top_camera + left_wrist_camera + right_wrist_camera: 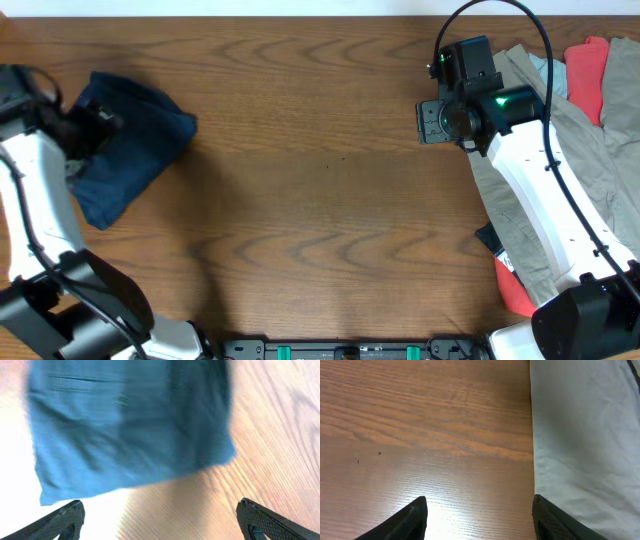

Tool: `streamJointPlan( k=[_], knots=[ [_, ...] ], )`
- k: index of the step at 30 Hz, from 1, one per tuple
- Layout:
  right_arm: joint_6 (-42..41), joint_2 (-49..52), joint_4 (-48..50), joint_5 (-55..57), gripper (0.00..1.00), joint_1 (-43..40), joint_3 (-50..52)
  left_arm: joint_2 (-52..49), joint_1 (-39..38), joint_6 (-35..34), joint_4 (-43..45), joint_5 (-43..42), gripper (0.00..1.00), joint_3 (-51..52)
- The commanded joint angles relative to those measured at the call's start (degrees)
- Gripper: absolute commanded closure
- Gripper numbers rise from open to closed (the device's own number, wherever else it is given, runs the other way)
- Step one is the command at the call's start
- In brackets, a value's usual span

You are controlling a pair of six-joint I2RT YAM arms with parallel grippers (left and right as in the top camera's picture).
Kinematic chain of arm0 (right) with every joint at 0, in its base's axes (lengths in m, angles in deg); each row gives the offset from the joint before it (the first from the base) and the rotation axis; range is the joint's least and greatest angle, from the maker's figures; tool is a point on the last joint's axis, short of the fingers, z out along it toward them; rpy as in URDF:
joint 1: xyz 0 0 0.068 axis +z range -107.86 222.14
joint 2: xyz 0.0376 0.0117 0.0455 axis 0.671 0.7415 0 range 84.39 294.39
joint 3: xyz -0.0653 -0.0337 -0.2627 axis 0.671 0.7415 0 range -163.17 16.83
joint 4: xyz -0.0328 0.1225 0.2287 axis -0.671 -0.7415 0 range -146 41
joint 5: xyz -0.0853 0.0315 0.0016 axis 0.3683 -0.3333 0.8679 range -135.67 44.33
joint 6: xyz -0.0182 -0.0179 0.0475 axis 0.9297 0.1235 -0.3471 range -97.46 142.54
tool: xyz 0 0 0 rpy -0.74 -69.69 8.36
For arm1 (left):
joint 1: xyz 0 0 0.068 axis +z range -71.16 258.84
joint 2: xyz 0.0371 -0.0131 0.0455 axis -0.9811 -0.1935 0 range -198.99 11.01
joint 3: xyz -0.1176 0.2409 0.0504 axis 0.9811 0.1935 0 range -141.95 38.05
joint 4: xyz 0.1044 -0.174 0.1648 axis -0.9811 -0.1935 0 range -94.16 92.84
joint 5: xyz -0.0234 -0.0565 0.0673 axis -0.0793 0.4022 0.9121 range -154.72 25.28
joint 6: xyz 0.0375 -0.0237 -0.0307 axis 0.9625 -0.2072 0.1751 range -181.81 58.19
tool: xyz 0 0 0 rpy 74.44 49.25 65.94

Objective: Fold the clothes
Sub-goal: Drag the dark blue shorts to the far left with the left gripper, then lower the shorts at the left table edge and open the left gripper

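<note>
Okay, blue garment, roughly folded, lies at the left end of the table. Left gripper is spread wide just off its edge, holding nothing. Khaki garment and red garment are heaped far right. Right gripper is spread and empty beside the khaki edge.

The overhead camera looks straight down on the whole table; the left wrist camera looks down, close over the blue cloth at 9 o'clock; the right wrist camera, close over the grey garment at 3 o'clock.
</note>
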Motion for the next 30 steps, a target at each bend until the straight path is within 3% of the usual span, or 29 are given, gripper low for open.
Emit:
streamJointPlan(
  k=[1,8,13,16,24,30],
  knots=[
    [-0.63,-1.01,0.02,0.37,0.35,-0.98,-0.68,-2.05,-5.11,1.18,-0.68,-0.63,0.02,0.09],
    [-0.66,-1.01,-1.07,0.35,0.35,-0.96,-0.68,-8.13,-12.48,1.20,-2.08,-0.42,0.00,2.25],
    [-0.63,-1.01,-2.49,0.37,0.35,-0.98,-0.68,-13.90,-12.81,1.16,-2.32,1.20,0.13,2.27],
    [-0.63,-1.01,-2.71,0.37,0.34,-0.98,-0.68,-16.98,-12.44,1.16,-4.57,5.99,0.15,2.29],
    [-0.63,-1.01,-2.73,0.37,0.34,-0.98,-0.68,-20.31,-8.02,0.72,-6.80,22.69,0.14,2.29],
    [-0.61,-1.01,-2.71,0.39,0.34,-0.98,-0.68,-20.31,-1.01,0.76,-0.87,26.88,0.14,2.29]
  ],
)
